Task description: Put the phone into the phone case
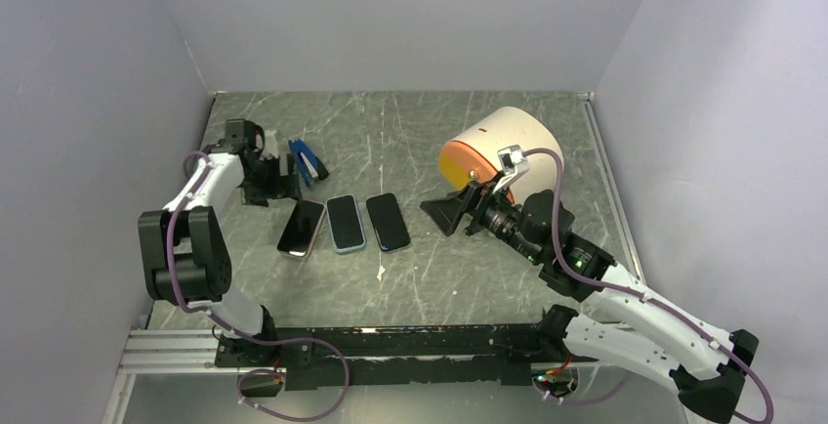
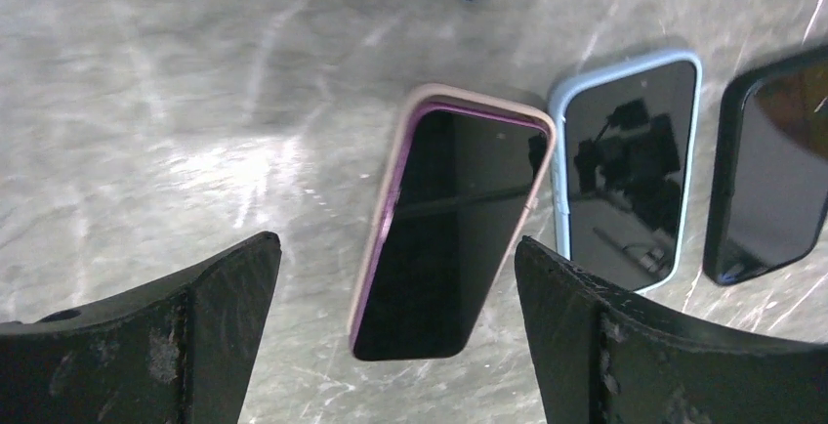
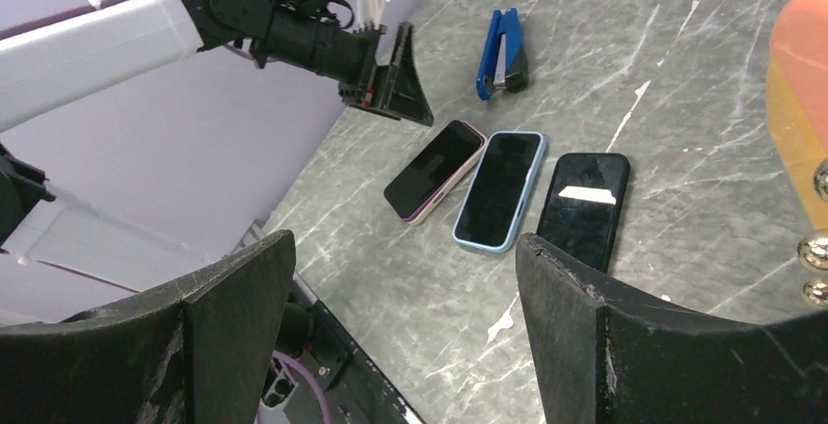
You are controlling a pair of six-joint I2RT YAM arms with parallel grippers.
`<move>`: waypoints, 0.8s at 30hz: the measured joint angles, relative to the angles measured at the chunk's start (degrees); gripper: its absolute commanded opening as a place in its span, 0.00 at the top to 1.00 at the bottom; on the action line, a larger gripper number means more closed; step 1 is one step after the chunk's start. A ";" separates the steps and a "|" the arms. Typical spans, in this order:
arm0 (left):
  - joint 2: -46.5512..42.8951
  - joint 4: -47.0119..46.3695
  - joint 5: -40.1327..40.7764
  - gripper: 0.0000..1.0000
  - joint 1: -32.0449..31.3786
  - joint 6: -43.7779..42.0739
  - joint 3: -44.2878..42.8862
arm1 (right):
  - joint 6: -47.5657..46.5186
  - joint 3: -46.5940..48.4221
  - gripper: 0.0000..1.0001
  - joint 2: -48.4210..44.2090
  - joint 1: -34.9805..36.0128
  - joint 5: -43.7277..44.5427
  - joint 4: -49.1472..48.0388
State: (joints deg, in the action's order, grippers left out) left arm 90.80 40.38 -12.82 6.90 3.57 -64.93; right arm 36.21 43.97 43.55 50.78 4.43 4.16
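Your left hand (image 2: 395, 241) hangs farthest to the left of the blue-cased phone (image 1: 346, 223), raised above the grey marbled worktop (image 1: 391, 131), its two fingers spread wide with nothing held between them. A blue tool (image 1: 310, 160) that looks like a stapler lies behind and left of the blue-cased phone, near that hand. Just left of the blue-cased phone lies the phone (image 2: 449, 238), dark screen up, sitting inside the pink case (image 2: 478, 94). A purple edge shows inside the case's rim, and you cannot tell whether it is seated fully. This pair lies slanted, its near end angled away from the blue-cased phone. Just right of the blue-cased phone lies a black phone (image 1: 388, 221). Further right, your right hand (image 3: 405, 240) is held above the worktop, fingers wide apart and empty. Behind it, right of the blue-cased phone, sits a cream drum (image 1: 498, 146) with an orange face.
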 measured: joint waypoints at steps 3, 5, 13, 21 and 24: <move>2.49 0.59 1.92 0.06 -4.74 -1.18 0.00 | -0.83 -0.37 0.13 -0.46 0.00 0.20 0.04; 4.28 0.74 3.19 0.06 -7.26 -1.44 0.11 | -1.38 -0.37 0.13 -0.55 0.00 0.39 0.04; 8.92 1.05 9.03 0.06 -13.60 -2.14 0.76 | -2.62 -1.42 0.09 -2.03 0.00 1.97 -0.02; 11.96 2.01 13.77 0.12 -15.89 -2.47 0.09 | -2.86 -2.29 0.08 -3.28 0.00 3.30 0.02; 12.11 2.25 13.81 0.20 -16.02 -2.40 -0.11 | -2.99 -2.34 0.08 -3.93 0.00 3.85 0.02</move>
State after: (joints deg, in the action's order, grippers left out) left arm 102.91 42.63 0.99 -9.13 1.17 -65.04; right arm 33.21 41.63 39.62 50.78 8.27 4.19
